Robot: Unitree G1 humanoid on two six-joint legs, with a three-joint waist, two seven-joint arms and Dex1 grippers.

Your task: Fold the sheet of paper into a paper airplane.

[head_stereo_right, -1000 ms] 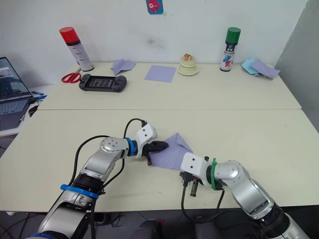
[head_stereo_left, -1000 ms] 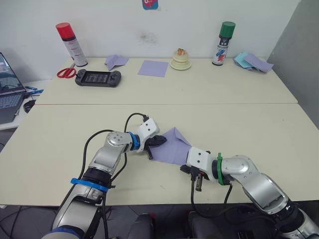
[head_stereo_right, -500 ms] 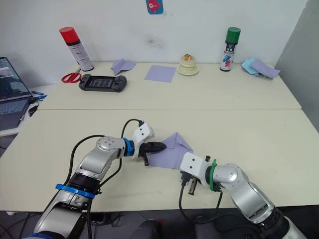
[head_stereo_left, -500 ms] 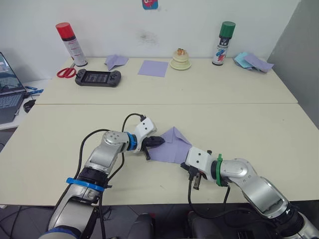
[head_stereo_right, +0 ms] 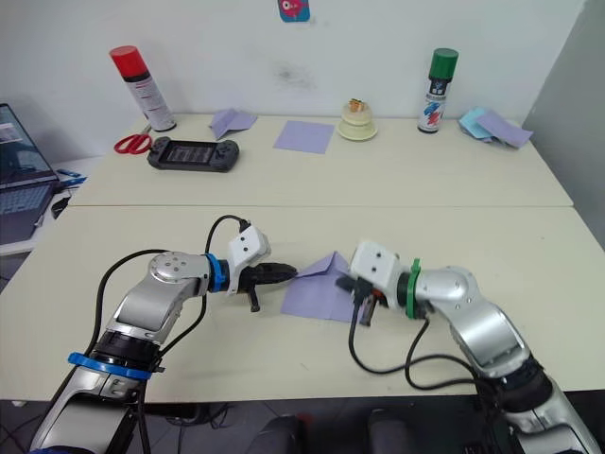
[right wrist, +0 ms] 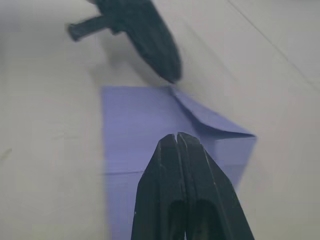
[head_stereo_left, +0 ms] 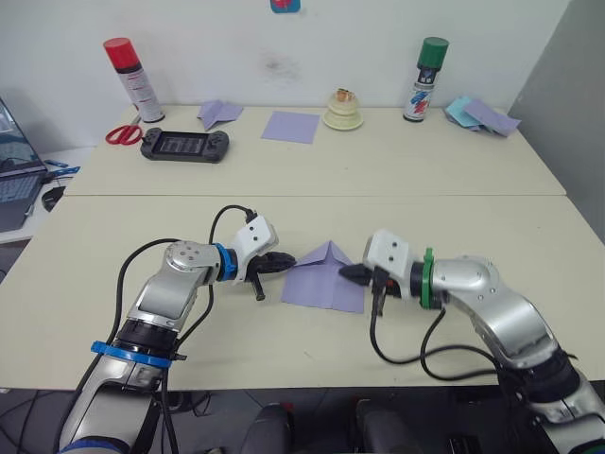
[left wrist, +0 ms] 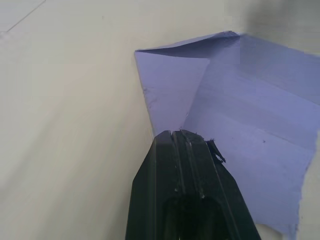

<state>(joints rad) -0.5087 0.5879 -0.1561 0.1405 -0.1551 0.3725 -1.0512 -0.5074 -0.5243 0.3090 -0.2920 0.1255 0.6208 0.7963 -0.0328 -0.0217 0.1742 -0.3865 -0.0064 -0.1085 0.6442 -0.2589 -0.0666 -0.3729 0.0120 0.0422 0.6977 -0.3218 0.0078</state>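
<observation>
Right gripper [head_stereo_left: 346, 272] swung from the near edge of the sheet of paper [head_stereo_left: 324, 284] up to its right edge, fingers pressed together | left gripper [head_stereo_left: 287, 262] drawn back to the left corner, fingers together | sheet flat on near table [head_stereo_left: 454, 312], far corners folded into a peak

Laptop [head_stereo_left: 11, 184] cut off at edge, wall sticker [head_stereo_right: 294, 9] cropped
</observation>
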